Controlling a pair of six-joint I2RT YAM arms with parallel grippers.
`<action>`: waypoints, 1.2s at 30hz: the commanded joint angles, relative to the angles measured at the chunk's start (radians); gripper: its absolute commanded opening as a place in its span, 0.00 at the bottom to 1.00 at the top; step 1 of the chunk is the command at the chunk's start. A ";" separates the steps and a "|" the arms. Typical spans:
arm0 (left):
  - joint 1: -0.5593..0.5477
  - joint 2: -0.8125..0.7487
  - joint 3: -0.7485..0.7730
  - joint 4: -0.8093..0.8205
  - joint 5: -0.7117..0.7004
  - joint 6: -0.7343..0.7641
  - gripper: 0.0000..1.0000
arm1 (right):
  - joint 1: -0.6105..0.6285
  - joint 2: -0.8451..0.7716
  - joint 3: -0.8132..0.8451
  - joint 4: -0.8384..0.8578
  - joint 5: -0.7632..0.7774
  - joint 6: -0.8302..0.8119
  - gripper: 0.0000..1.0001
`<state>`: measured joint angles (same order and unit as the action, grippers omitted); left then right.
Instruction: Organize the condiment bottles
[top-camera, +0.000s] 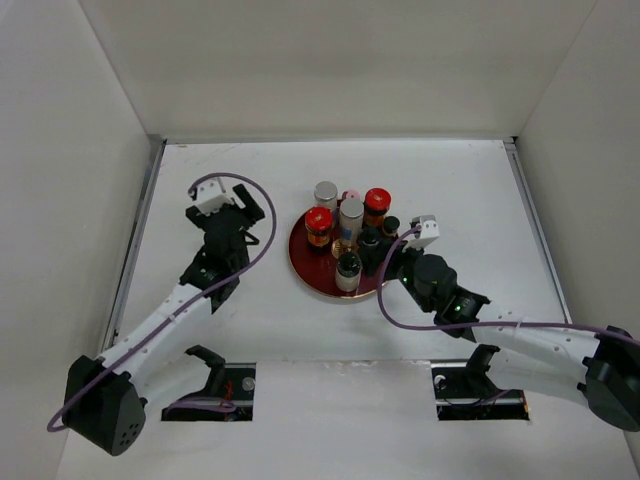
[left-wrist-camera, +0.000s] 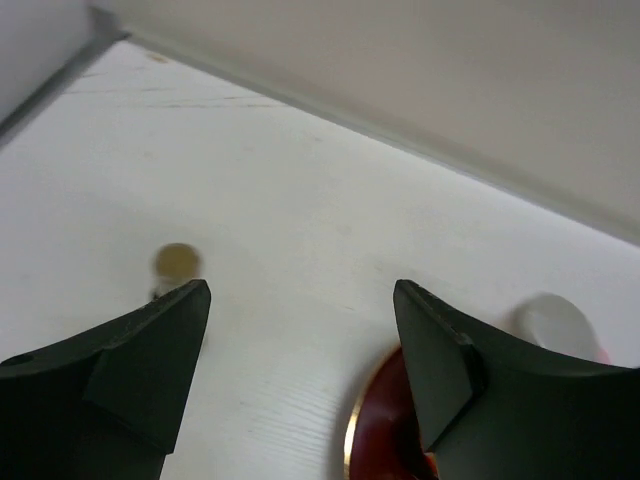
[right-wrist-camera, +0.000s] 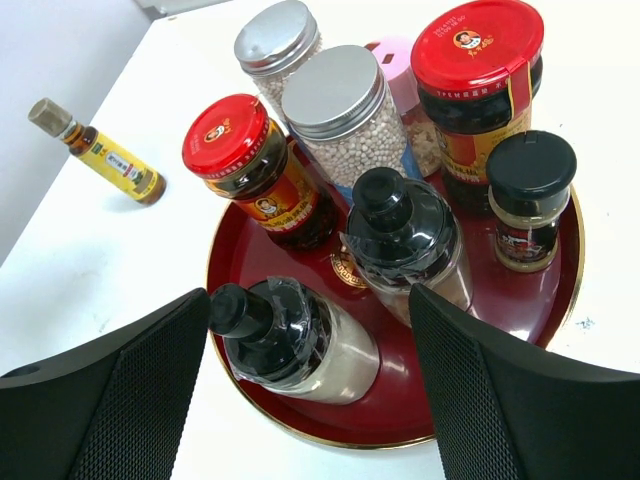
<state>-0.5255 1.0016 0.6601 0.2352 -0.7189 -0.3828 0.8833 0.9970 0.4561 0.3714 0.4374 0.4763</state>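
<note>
- From above, the condiment bottles (top-camera: 348, 235) crowd a dark red plate (top-camera: 303, 268) in the middle of the counter (top-camera: 460, 185). Both arms reach toward it from the near edge.
- One tiny bottle (right-wrist-camera: 100, 152) with a yellow label stands alone on the counter, off the plate's left side. It seems upright, long axis vertical.
- The left jaws are apart, with only bare counter between them.
- A blurred gold cap (left-wrist-camera: 178, 262), probably that tiny bottle's, shows just past the finger farther from the plate, outside the gap. The plate's rim lies by the other finger.
- The right jaws are also apart and grip nothing. They hang over the plate's near side, with a black-spouted bottle (right-wrist-camera: 290, 340) straight ahead.
- The left arm (top-camera: 170, 305) is nearer the stray bottle. It would likely need to shift away from the plate to centre the cap between its jaws.
- Open counter lies between the left arm and the side wall (top-camera: 70, 200). The plate looks tightly packed, with bare patches mainly at its near rim.
</note>
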 joint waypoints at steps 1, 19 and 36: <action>0.092 -0.029 -0.030 -0.109 -0.028 -0.082 0.75 | -0.005 0.003 0.006 0.058 0.006 0.013 0.84; 0.281 0.264 0.114 -0.070 0.144 -0.077 0.71 | -0.001 0.038 0.023 0.058 0.003 0.002 0.87; 0.295 0.325 0.098 -0.014 0.125 -0.067 0.39 | 0.003 0.061 0.029 0.058 0.003 0.002 0.88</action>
<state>-0.2314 1.3315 0.7418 0.1669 -0.5915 -0.4557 0.8837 1.0527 0.4561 0.3748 0.4374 0.4759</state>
